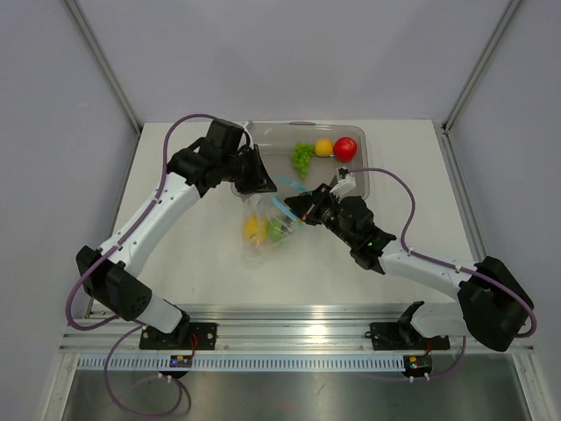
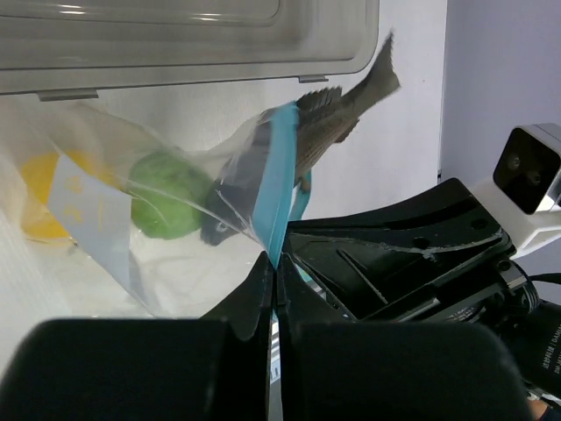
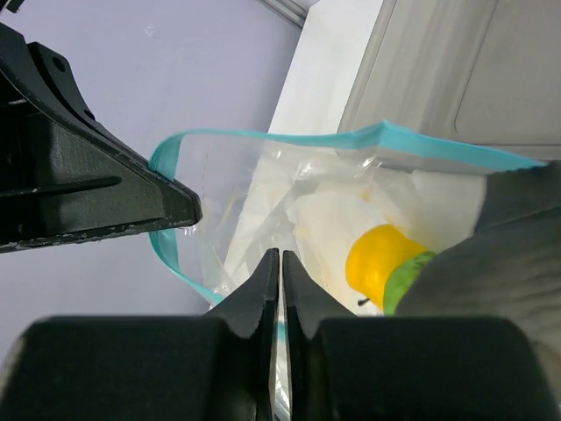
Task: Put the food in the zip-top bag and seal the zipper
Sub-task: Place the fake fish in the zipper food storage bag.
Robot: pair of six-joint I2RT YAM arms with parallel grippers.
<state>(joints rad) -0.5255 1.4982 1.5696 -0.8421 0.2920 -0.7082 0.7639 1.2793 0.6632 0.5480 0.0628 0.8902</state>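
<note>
White table (image 1: 193, 263) w/ grey walls (image 1: 53, 175) on three sides; both arms reached in toward centre. A grey-clear tray (image 1: 307, 127) sat at the back of the table and held the green grape bunch (image 1: 302, 156), a yellow-orange round fruit (image 1: 324, 147) and the red round fruit (image 1: 345, 147), all three loose and near one another. The zip-top bag (image 1: 254, 250) lay just in front of the tray, btwn the two grippers, mouth toward the tray. Inside it: a yellow round fruit (image 2: 44, 197) at the closed end and the green round fruit (image 2: 166, 206) beside it, touching or nearly so. The grey-silver fish (image 2: 337, 123) was head-first in the mouth, approx. half in; tail and rear body stuck out past the teal zipper (image 2: 279, 175) toward the tray. Mouth was agape, zipper not joined; the strip ran as an open loop in the right wrist view. Left gripper (image 2: 274, 263): fingers pressed together on the teal strip at one side of the mouth, no gap seen. Right gripper (image 3: 280, 256): fingers drawn narrow, only a thin slit btwn them, tips at the open mouth, not pinching the bag. The two grippers sat close, facing each other across the mouth. Bag's closed end rested on the table; the mouth end was held up by the left grip only.
</note>
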